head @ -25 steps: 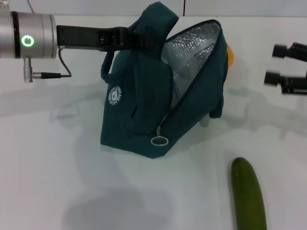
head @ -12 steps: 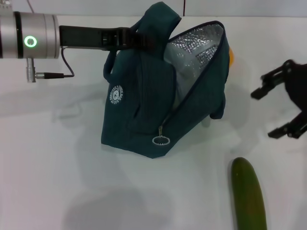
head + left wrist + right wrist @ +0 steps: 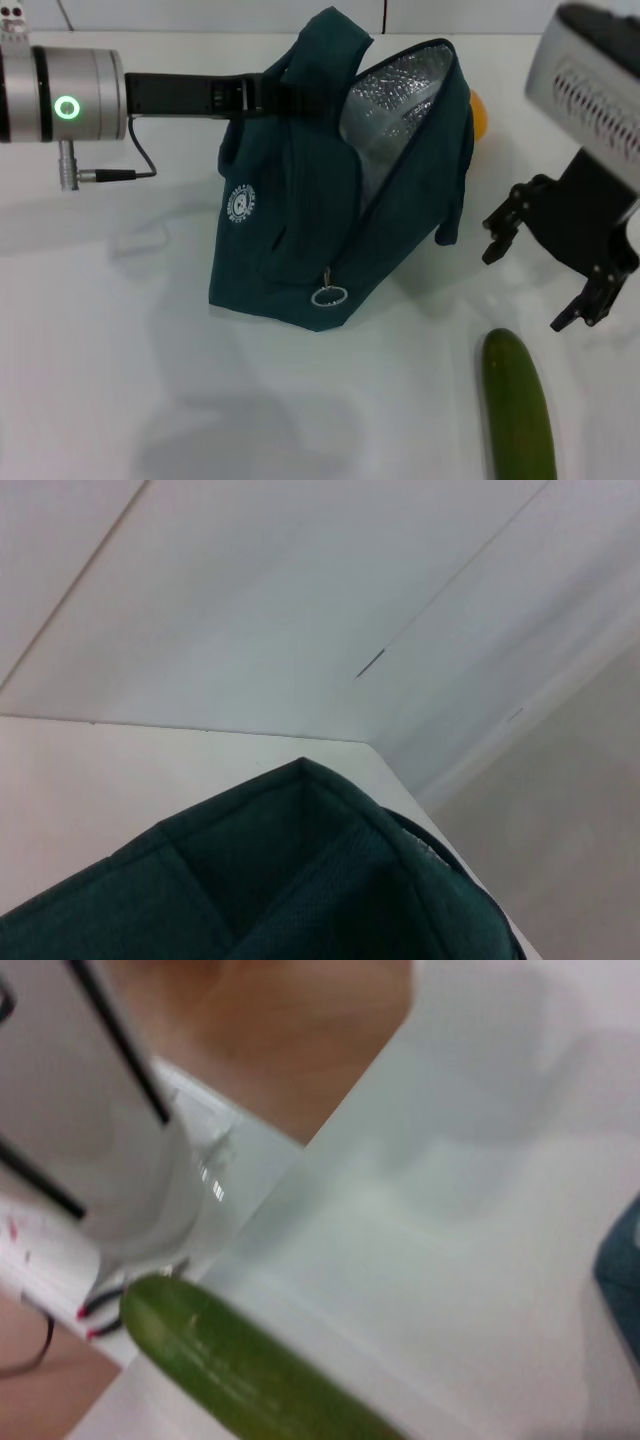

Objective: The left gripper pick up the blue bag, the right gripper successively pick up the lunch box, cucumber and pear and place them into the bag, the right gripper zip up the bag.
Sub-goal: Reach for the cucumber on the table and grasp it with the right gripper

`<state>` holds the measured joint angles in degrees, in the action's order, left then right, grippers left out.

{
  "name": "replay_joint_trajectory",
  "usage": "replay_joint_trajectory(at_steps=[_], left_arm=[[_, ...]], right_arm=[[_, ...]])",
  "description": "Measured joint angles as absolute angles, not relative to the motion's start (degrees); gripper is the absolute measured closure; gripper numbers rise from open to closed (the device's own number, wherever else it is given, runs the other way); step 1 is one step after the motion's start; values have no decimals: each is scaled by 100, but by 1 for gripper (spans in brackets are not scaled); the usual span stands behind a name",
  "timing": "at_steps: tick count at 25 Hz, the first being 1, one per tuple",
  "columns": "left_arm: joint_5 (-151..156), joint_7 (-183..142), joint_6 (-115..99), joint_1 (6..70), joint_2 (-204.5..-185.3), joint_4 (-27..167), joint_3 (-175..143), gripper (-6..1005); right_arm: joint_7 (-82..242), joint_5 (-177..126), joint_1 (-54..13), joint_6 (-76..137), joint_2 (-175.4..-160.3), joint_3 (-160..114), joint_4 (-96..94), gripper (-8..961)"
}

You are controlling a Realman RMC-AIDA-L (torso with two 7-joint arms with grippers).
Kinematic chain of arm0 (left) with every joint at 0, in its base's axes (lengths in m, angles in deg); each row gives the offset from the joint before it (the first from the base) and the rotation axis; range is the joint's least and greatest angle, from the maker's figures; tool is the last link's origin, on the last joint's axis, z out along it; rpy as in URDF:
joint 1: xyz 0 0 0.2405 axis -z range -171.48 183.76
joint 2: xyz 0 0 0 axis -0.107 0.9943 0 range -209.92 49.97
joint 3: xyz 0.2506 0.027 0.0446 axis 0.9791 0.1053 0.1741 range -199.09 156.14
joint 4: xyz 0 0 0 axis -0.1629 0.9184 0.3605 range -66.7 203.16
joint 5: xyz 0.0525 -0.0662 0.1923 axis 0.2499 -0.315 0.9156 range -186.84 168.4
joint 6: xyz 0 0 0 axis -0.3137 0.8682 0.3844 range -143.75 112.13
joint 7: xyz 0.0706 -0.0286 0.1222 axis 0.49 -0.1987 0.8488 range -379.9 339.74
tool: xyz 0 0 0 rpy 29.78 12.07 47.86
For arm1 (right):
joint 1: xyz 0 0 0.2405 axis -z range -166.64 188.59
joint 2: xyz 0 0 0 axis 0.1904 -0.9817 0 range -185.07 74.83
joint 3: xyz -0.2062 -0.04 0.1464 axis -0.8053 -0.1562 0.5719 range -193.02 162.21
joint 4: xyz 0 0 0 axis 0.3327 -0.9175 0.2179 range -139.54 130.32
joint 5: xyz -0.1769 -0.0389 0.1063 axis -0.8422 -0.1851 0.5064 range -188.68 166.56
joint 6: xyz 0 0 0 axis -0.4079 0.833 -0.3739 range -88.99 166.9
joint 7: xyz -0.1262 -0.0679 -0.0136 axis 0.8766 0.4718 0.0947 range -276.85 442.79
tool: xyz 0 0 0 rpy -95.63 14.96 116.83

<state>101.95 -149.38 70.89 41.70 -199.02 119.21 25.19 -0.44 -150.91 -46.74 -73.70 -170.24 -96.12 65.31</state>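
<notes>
The blue bag (image 3: 300, 220) stands mid-table with its mouth unzipped, silver lining showing. Its handle is held up by my left gripper (image 3: 272, 92), which is shut on it; the bag's fabric (image 3: 300, 880) fills the lower part of the left wrist view. A yellow-orange pear (image 3: 480, 115) peeks out behind the bag's right side. The green cucumber (image 3: 518, 405) lies near the front right, and the right wrist view also shows the cucumber (image 3: 240, 1370). Just above and to the right of it hovers my right gripper (image 3: 530, 285), open and holding nothing. The lunch box is out of view.
The zipper's ring pull (image 3: 330, 295) hangs at the bag's lower front corner. A corner of the bag (image 3: 620, 1270) shows in the right wrist view. The white table (image 3: 120, 350) spreads to the left and front. The table's edge (image 3: 250, 1230) runs near the cucumber's end.
My right arm has swung in from the far right, turned downward and come closer to the cucumber, its fingers spread. The left gripper and the bag have hardly shifted.
</notes>
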Motion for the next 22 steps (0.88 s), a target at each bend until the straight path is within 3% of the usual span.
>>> replay_joint_trajectory(at_steps=[22], left_arm=[[9609, -14578, 7066, 3852, -19960, 11758, 2556, 932]], right_arm=[[782, -14737, -4638, -6952, -17127, -12248, 6930, 112]])
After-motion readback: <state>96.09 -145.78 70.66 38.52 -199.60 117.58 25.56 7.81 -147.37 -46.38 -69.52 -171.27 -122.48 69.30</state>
